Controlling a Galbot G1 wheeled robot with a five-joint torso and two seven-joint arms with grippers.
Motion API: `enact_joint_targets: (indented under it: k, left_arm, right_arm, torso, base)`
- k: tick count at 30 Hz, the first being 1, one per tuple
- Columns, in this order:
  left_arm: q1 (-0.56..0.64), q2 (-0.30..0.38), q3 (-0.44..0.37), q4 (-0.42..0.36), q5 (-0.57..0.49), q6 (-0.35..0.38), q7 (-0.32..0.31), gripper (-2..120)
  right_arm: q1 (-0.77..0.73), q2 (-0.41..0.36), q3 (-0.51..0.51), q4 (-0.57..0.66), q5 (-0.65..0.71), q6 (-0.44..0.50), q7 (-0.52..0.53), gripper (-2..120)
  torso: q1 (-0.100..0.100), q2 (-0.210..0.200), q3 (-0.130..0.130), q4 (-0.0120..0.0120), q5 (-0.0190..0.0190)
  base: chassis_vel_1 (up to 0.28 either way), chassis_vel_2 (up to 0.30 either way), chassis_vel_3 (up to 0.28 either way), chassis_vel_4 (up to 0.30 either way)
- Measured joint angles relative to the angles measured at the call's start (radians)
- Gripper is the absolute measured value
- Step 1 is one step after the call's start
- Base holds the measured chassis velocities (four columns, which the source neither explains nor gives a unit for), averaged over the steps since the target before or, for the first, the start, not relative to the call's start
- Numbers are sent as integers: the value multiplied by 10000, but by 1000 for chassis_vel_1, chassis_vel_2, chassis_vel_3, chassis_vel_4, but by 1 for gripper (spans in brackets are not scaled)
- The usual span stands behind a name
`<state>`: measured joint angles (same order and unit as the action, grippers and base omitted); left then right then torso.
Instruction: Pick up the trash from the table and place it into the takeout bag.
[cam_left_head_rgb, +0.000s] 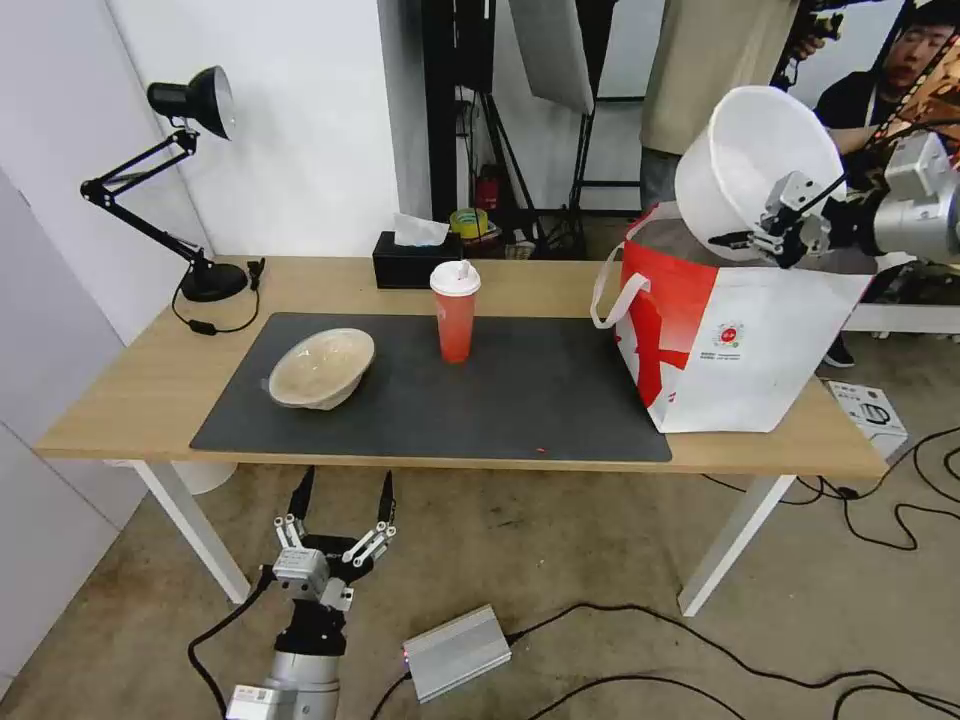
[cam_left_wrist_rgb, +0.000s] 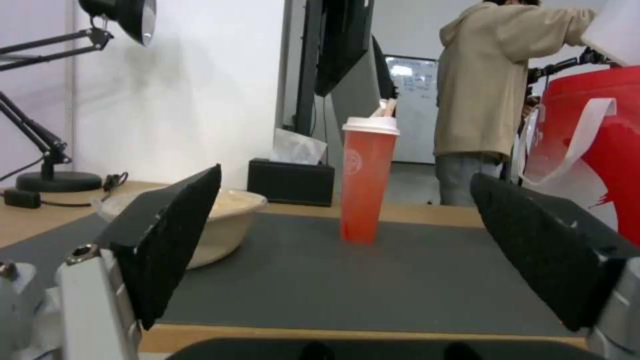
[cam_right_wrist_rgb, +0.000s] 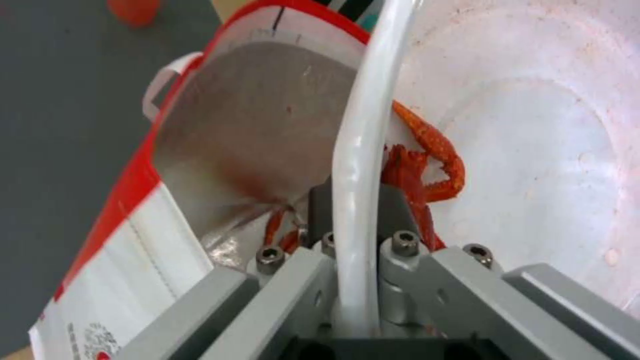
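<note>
The right gripper, jaws clenched on the white bowl's rim above the takeout bag, could spill red scraps outside; the left gripper hangs with its jaws released.

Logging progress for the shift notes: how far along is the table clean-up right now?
Some red scraps look bagged already. In hand: the right tool is shut on the rim of the white bowl, tilted above the takeout bag, red scraps showing inside the bowl. Left to do: the red cup and beige bowl sit on the table. The left tool waits open below the table edge.
</note>
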<state>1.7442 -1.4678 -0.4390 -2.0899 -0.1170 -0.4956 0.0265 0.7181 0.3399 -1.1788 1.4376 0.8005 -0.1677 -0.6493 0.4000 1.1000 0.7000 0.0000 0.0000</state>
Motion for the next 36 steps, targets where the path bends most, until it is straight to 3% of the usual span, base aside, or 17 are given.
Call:
enact_joint_targets:
  k: [36]
  left_arm:
    - [43,-63,45,77,-31,-95,17,100]
  right_arm:
    - [-1448,495,1202,-1072,-638,119,139,0]
  torso:
    - [0,0,0,0,0]
  base:
    - [0,0,0,0]
